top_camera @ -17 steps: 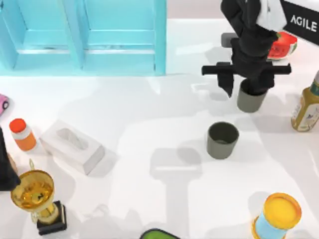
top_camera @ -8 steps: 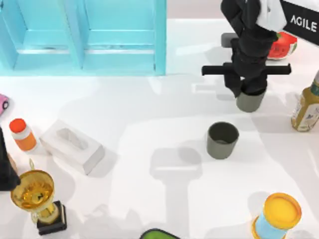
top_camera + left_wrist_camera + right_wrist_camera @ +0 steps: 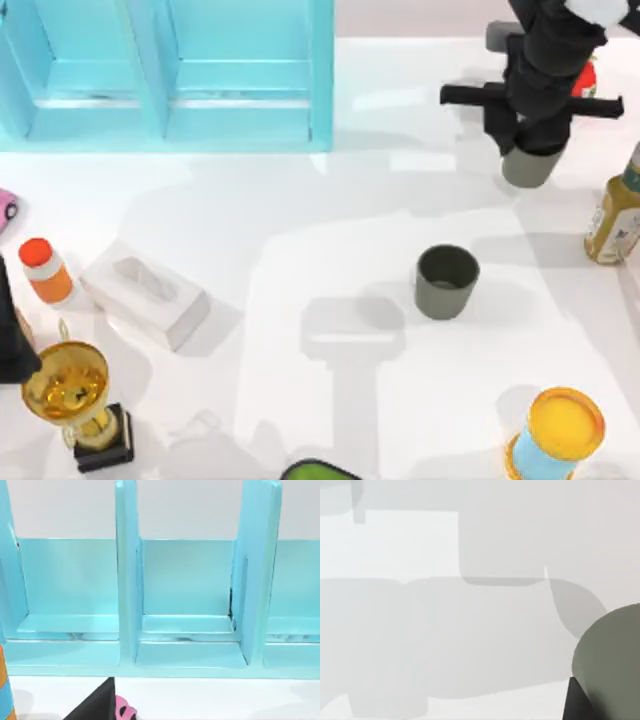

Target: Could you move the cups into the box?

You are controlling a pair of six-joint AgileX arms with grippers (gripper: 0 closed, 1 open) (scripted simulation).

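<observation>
One dark grey-olive cup [image 3: 529, 166] hangs at the back right, off the table, with my right gripper [image 3: 530, 148] shut on its rim from above. The right wrist view shows this cup's side [image 3: 612, 660] against a dark finger [image 3: 575, 704]. The other cup [image 3: 446, 282] stands upright and alone on the table right of centre. The light blue box [image 3: 170, 70] with its open compartments lies at the back left, and the left wrist view faces its dividers [image 3: 190, 605]. My left arm [image 3: 10, 335] is parked at the left edge.
A white tissue box [image 3: 145, 293], an orange bottle [image 3: 45, 268] and a gold trophy [image 3: 75, 395] stand at the left. A sauce bottle [image 3: 615, 215] is at the right edge, a yellow-lidded can [image 3: 555, 430] at the front right, a watermelon slice [image 3: 585, 80] behind the right arm.
My right gripper closed on the back cup and has carried it up and to the right. The other cup and the left arm have not moved.
</observation>
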